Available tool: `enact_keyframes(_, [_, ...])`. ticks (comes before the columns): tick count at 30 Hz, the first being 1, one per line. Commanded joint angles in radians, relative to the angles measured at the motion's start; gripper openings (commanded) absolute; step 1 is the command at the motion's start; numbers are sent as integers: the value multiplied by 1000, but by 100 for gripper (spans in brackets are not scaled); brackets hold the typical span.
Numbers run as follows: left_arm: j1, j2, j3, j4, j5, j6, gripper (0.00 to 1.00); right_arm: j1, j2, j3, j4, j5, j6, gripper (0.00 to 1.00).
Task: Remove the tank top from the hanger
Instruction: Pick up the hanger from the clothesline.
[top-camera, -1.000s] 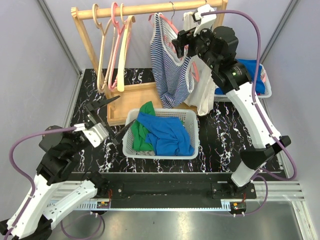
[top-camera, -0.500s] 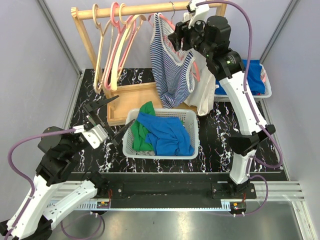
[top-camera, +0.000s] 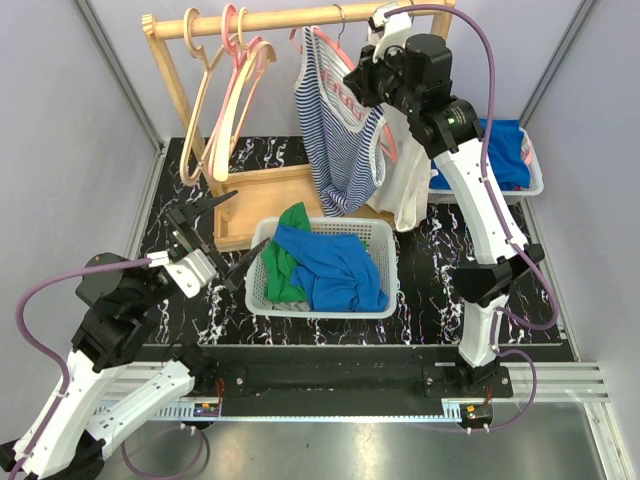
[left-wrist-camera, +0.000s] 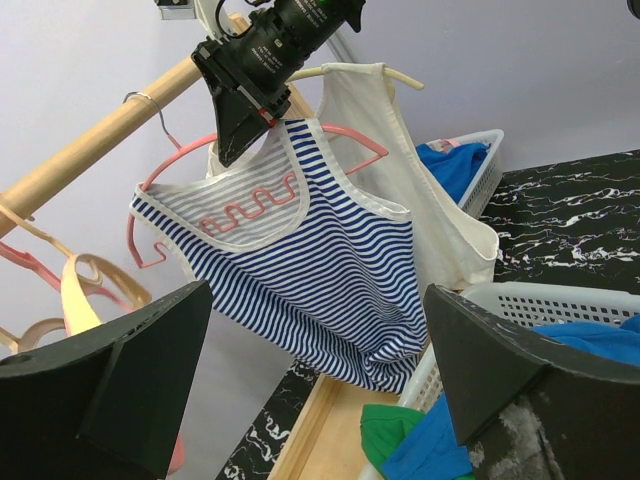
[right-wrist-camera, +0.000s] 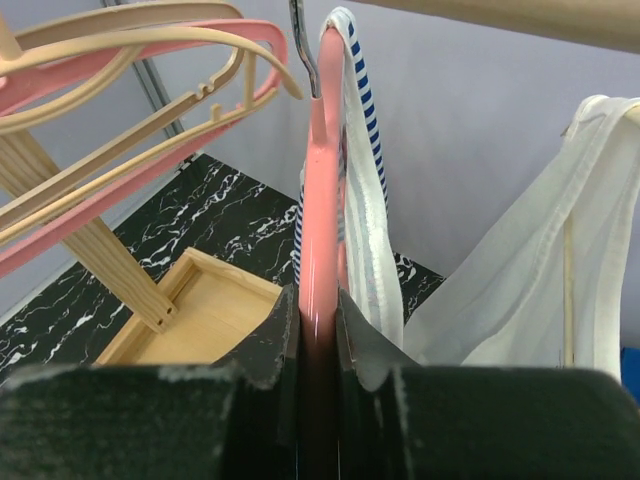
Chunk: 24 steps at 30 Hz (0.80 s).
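A blue-and-white striped tank top (top-camera: 340, 130) (left-wrist-camera: 320, 270) (right-wrist-camera: 362, 200) hangs on a pink hanger (top-camera: 345, 45) (left-wrist-camera: 345, 133) (right-wrist-camera: 322, 180). The hanger is hooked on the wooden rod (top-camera: 300, 18). My right gripper (top-camera: 358, 82) (left-wrist-camera: 228, 145) (right-wrist-camera: 318, 300) is up at the rod, shut on the hanger's pink arm beside the top's strap. My left gripper (top-camera: 225, 235) (left-wrist-camera: 318, 300) stands open and holds nothing. It is out on the left, facing the tank top from a distance.
A cream tank top (top-camera: 405, 190) hangs right of the striped one. Several empty hangers (top-camera: 225, 90) hang at the rod's left end. A white basket (top-camera: 392, 270) of blue and green clothes stands in front of the rack's wooden base (top-camera: 260, 195). A second basket (top-camera: 530, 175) sits at the back right.
My right gripper has moved down and left to the pink hanger and closed on it. The striped top has swung slightly left. The left arm has not moved.
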Motion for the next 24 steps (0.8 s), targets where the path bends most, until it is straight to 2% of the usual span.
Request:
enact_keyframes(1, [3,-8,2,58,10,8,95,6,-17,45,4,-51,-16,0])
enact_keyframes(16, [13,-36,-13,46,11,6,95,6,-201,-216,458,-15,29,0])
enact_keyframes(24, [20,-44,-19,50,16,5,94,7,-232,-208,476,-28,23,0])
